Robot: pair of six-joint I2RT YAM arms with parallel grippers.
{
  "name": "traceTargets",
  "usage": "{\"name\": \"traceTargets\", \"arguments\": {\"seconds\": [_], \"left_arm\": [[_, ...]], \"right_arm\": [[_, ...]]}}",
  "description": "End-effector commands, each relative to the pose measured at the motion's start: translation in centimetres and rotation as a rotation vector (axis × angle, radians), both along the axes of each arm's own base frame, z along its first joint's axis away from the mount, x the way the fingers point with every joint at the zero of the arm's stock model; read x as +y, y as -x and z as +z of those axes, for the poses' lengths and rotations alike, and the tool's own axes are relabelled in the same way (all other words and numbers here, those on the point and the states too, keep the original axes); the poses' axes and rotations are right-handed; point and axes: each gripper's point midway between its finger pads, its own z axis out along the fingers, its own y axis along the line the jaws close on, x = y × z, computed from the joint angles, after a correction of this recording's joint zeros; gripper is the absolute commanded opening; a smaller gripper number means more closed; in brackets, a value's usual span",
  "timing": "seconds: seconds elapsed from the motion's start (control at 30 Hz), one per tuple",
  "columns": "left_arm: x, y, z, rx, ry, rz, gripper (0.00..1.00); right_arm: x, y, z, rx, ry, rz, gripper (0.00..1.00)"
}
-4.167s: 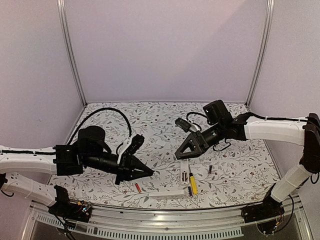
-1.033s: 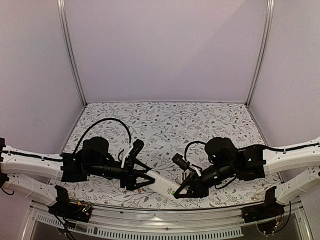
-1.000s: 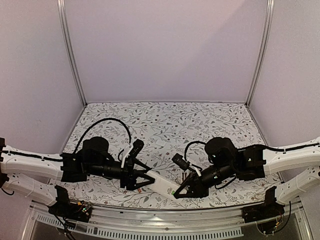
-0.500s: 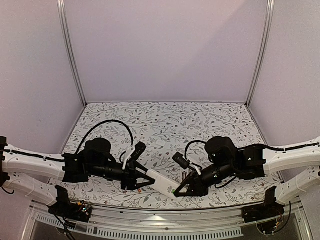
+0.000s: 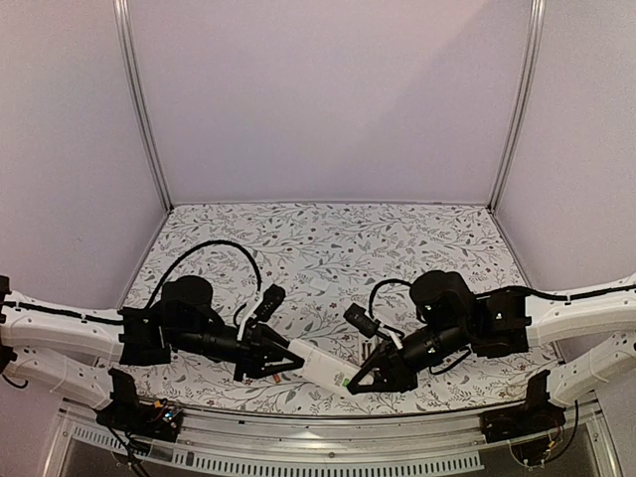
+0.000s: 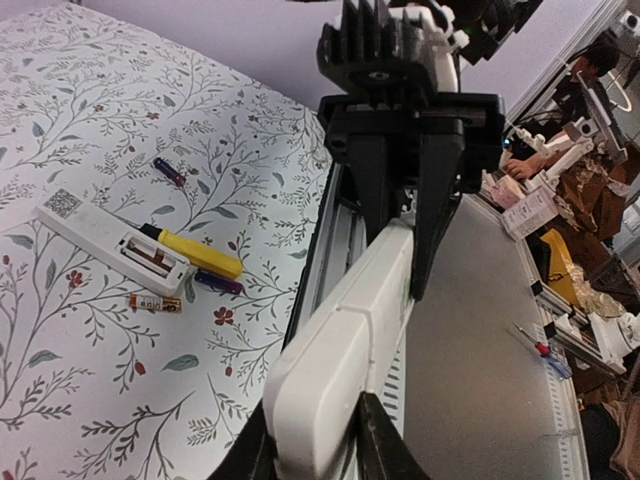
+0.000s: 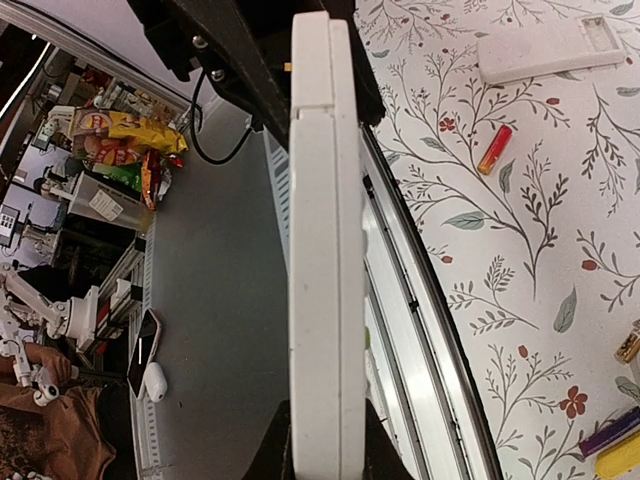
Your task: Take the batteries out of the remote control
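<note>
A white remote control (image 5: pixel 323 370) hangs above the table's front edge, held at both ends. My left gripper (image 5: pixel 288 359) (image 6: pixel 318 445) is shut on its left end, fingers pressed on both sides. The right gripper (image 5: pixel 358 382) (image 7: pixel 325 445) is shut on the other end, with the remote (image 7: pixel 325 230) edge-on in its view. On the cloth lie loose batteries: an orange one (image 6: pixel 155 301), a purple one (image 6: pixel 215 283), a dark one (image 6: pixel 170 172) and a red one (image 7: pixel 495 150).
A second white remote (image 6: pixel 115 245) lies with its battery bay open, next to a yellow-handled tool (image 6: pixel 195 255). Farther back on the floral cloth (image 5: pixel 328 238) lies a flat white piece (image 7: pixel 550 50). The metal front rail (image 5: pixel 318 437) runs just below the held remote.
My left gripper's jaws have opened a little from shut and now hold the remote's left end. The right gripper has moved down and toward the front edge and closed on the remote.
</note>
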Motion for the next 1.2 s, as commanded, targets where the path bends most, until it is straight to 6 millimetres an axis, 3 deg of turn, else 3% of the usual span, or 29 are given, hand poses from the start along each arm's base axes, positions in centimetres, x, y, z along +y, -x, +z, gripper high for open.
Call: {"name": "traceTargets", "arguments": {"seconds": [0.0,0.27,0.37,0.83,1.17], "left_arm": [[1.2,-0.9,-1.4,-0.014,-0.031,0.052,0.11],[1.5,-0.8,-1.1,0.030,-0.011,0.036,0.33],[1.5,-0.8,-1.5,0.042,-0.019,0.038,0.35],[2.7,-1.5,-1.4,0.075,0.020,0.073,0.07],[3.9,-2.0,-2.1,0.140,0.029,0.067,0.08]], "right_arm": [[0.1,0.6,2.2,0.020,-0.069,0.020,0.00],[0.0,0.4,2.0,0.017,-0.064,0.006,0.00],[0.1,0.4,2.0,0.016,-0.066,0.004,0.00],[-0.4,0.0,0.3,0.019,-0.022,-0.031,0.00],[-2.1,-1.5,-3.2,0.029,0.058,-0.110,0.00]]}}
